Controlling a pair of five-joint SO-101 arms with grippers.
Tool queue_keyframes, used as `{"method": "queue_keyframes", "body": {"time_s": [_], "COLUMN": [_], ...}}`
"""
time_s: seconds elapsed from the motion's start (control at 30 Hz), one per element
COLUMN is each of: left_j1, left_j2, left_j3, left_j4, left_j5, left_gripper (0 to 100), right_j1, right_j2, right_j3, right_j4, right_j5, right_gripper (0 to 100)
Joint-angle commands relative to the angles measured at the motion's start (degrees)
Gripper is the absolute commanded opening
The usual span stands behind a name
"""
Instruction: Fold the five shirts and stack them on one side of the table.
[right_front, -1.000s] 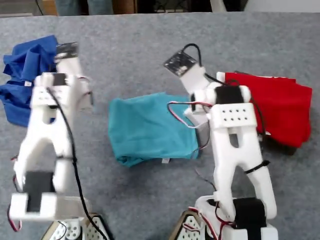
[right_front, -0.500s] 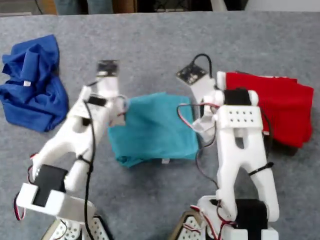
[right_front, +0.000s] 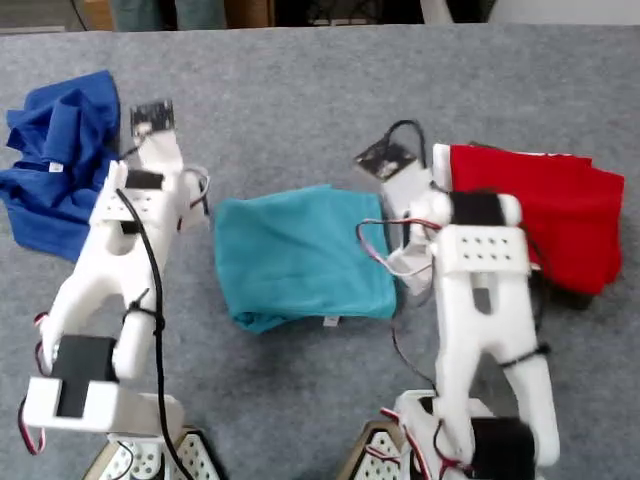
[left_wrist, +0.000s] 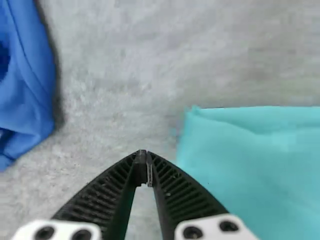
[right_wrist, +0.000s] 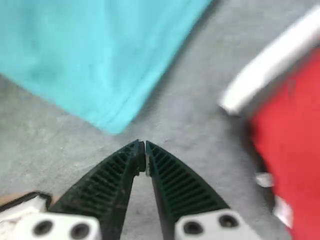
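**Three shirts out, both claws closed on nothing**

High view: the teal shirt (right_front: 300, 255) lies flat in a rough rectangle at the middle of the grey tabletop (right_front: 300, 90), between the two arms. The blue shirt (right_front: 55, 150) sits crumpled at the tabletop's left edge, with the left arm (right_front: 110, 260) just beside it. The red shirt (right_front: 545, 215) lies flat at the right edge, and the right arm (right_front: 485, 290) stands between it and the teal shirt, overlapping the red cloth's near side.

Left wrist view: the left claw (left_wrist: 142, 162) has its tips pressed together with nothing between them. It hangs over bare tabletop (left_wrist: 150, 60), in the gap between the blue shirt (left_wrist: 25, 90) and a corner of the teal shirt (left_wrist: 250, 150).

Right wrist view: the right claw (right_wrist: 141, 150) is likewise closed tip to tip and holds nothing. It hangs over bare tabletop (right_wrist: 200, 115), near a corner of the teal shirt (right_wrist: 90, 55), with the red shirt (right_wrist: 295, 150) to the other side.
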Motion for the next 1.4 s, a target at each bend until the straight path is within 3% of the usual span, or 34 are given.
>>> {"method": "queue_keyframes", "body": {"time_s": [0.0,0.23,0.5,0.67,0.97,1.17,1.37], "left_j1": [6.46,13.49,-2.68,-3.82,-3.21,-2.33,-2.24], "left_j2": [-1.93,8.79,25.76,26.99,22.42,16.97,16.88], "left_j3": [-6.29,-6.9,-12.44,-14.9,-14.46,-10.59,-10.59], "left_j4": [2.9,2.81,-3.34,0.97,1.05,0.53,0.53], "left_j5": [0.35,0.62,0.88,0.88,0.88,0.53,0.44], "left_gripper": [3,3,3,3,3,3,3], "right_j1": [3.52,3.16,-1.58,-6.24,-18.2,-17.93,-13.54], "right_j2": [-6.64,-9.01,-5.14,-4.79,-3.91,7.25,19.74], "right_j3": [-3.3,1.19,13.76,16.92,16.48,22.64,18.59], "right_j4": [0.0,-2.11,-7.3,-12.22,-21.1,-32.7,-35.52], "right_j5": [-0.53,-11.96,-32.97,-44.75,-53.89,-59.87,-62.59], "right_gripper": [1.5,1.5,1.5,1.5,1.5,1.5,1.5]}}
